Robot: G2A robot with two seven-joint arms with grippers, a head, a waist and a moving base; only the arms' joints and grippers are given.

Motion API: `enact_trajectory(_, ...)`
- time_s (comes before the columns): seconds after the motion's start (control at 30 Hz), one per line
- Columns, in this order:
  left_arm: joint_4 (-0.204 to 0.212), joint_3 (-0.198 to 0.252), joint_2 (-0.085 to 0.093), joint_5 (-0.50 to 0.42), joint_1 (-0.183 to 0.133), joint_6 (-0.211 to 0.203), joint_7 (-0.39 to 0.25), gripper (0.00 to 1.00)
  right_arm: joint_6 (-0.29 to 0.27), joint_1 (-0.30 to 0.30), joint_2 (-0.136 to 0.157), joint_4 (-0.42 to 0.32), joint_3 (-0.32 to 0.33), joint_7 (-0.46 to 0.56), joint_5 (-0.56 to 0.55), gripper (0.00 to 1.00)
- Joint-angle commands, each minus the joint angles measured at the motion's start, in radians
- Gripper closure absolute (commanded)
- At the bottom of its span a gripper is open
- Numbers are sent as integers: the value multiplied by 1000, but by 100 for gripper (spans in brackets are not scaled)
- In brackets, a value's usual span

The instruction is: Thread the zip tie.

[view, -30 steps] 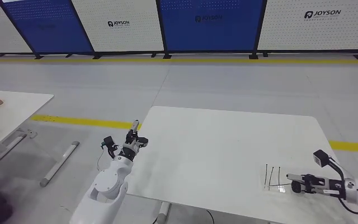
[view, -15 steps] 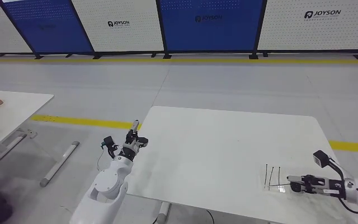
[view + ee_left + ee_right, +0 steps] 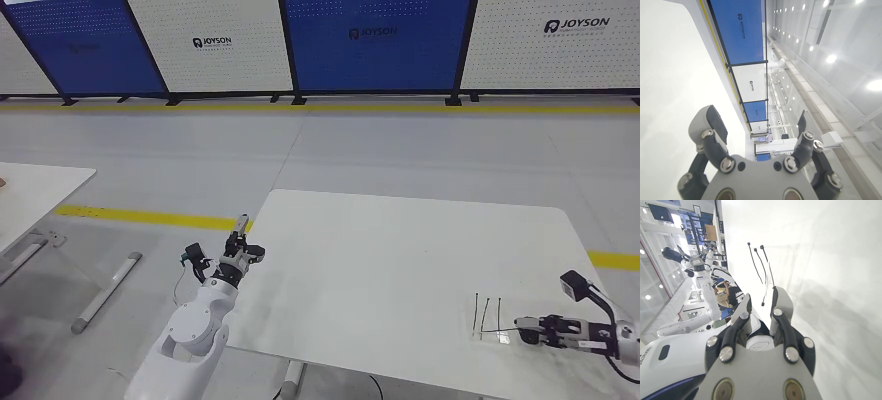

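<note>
Right wrist view first: the right gripper sits low over the white table with its two padded fingers spread apart and nothing pinched between them. Look through that gap and you see the near tie, a thin black strip with its square head lying closest to the claw, in line with the opening between the fingertips. One finger's tip comes right up to the tail end of another strip, but whether it touches is too close to call. Just beyond, the rest of the zip ties lie flat on the table, roughly side by side, their heads at the far end and their tails running back toward the claw.

Up to the top view now. The right gripper is down at the table's near right corner, pointing at the zip ties, which show as fine dark lines just beside it on the table.

Across on the other side, the left gripper stands at the table's left edge, aimed upward and well apart from the ties. Its own wrist view shows the left gripper wide open, holding nothing, with the table to one side of it.

Farther out, a yellow floor line runs past the table, and blue and white wall panels close off the back.
</note>
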Motion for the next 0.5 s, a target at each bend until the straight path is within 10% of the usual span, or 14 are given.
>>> enact_trajectory(0.0,0,0,0,0,0,0,0,0,1,0,0,0,0,-1,0,79)
enact_trajectory(0.47,0,0,0,0,0,0,0,0,3,1,2,-2,5,10,0,97)
